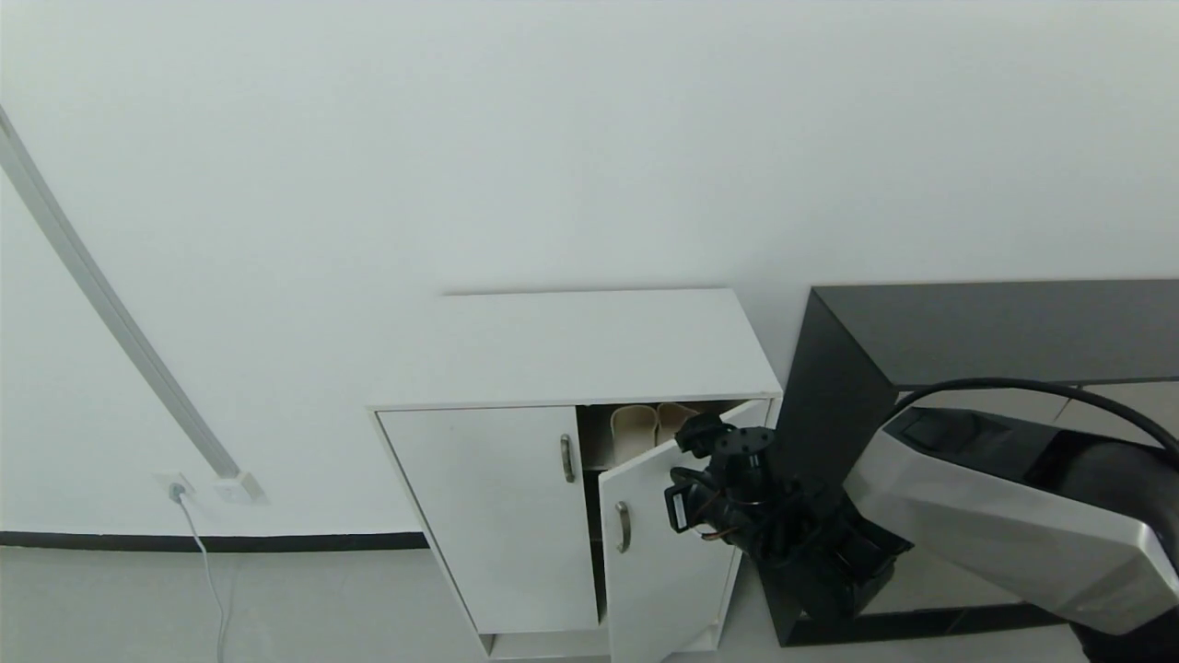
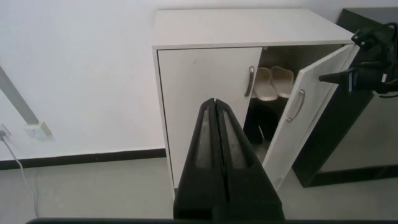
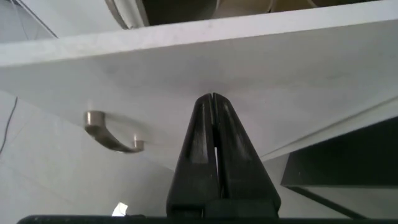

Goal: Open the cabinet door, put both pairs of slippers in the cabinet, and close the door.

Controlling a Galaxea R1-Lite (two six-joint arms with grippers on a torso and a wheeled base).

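While the black left gripper (image 2: 214, 107) hangs well back, jaws shut on nothing, the black right gripper (image 1: 697, 433), also closed and empty, sits at the top edge of the half-open white door (image 1: 659, 562); inside the white two-door cabinet (image 1: 589, 350), beige slippers (image 1: 645, 428) rest on the upper shelf, a dark pair (image 2: 258, 121) below.

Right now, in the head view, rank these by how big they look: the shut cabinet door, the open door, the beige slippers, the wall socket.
1. shut cabinet door
2. open door, seen at an angle, so it looks narrower
3. beige slippers
4. wall socket
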